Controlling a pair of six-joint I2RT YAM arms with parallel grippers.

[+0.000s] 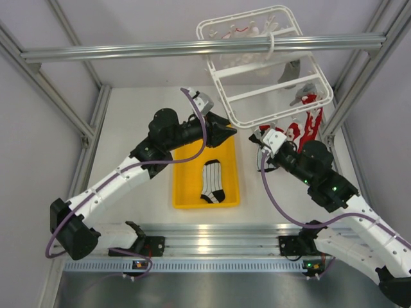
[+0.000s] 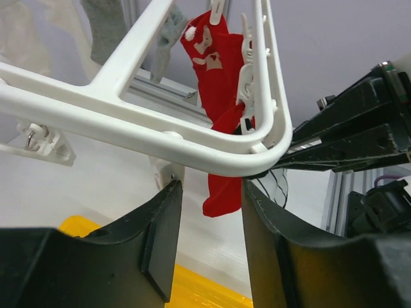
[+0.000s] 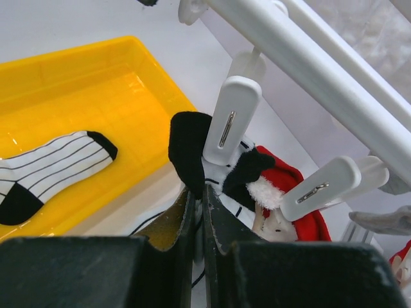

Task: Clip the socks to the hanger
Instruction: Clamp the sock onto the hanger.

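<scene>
Tray (image 1: 186,192), yellow, on the surface: one striped sock (image 1: 214,181) lying flat inside.
Right gripper (image 3: 200,196): closed on a black sock end (image 3: 189,151). The rest of that sock is partly hidden. Clip (image 3: 230,122) touches it at 1 o'clock.
Left gripper (image 2: 210,192): jaws apart, hanger (image 2: 128,119) corner rim just above. Contact unclear.
Red socks (image 2: 215,83): clipped to the hanger beyond, at 12 o'clock.

Your hanger (image 2: 128,122) was white throughout. Clips (image 3: 231,119) were white, each with thin silver strip down middle. Red socks (image 2: 215,70) carried white markings; one showed you white fluffy cuff. Tray (image 1: 186,173) was plain yellow. Striped sock (image 1: 213,179): white, thin black stripes, black toe and heel. Pinched sock (image 3: 187,151) showed black fabric and black-striped white fabric. Your left gripper (image 2: 209,192) and right gripper (image 3: 199,192): black fingers. Beam (image 1: 160,50) was silver-grey, table (image 1: 128,128) white.
</scene>
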